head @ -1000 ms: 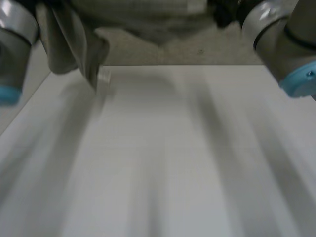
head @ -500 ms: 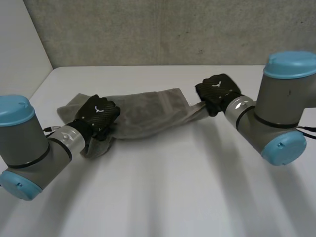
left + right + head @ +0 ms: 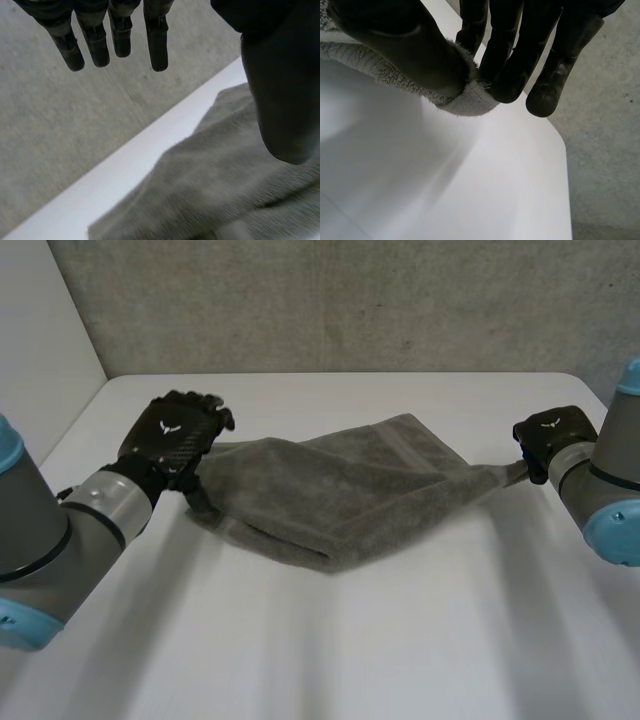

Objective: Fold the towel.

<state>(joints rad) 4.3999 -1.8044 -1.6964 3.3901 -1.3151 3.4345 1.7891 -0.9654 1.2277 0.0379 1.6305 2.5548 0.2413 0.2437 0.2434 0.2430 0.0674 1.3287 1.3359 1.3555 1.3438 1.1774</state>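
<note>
A grey towel lies rumpled across the middle of the white table, drawn out to a point on its right. My right hand pinches that right corner of the towel between thumb and fingers and holds it just off the table. My left hand hovers over the towel's left end with its fingers straight and spread, nothing in them. The towel lies beneath its palm and thumb.
A grey wall runs behind the table's far edge. A pale wall stands at the left. The table's right far corner is rounded, with grey floor beyond it.
The left hand has let go of the towel's left end and opened. The right hand has pulled its corner out to the right, stretching the towel, which now lies flatter.
</note>
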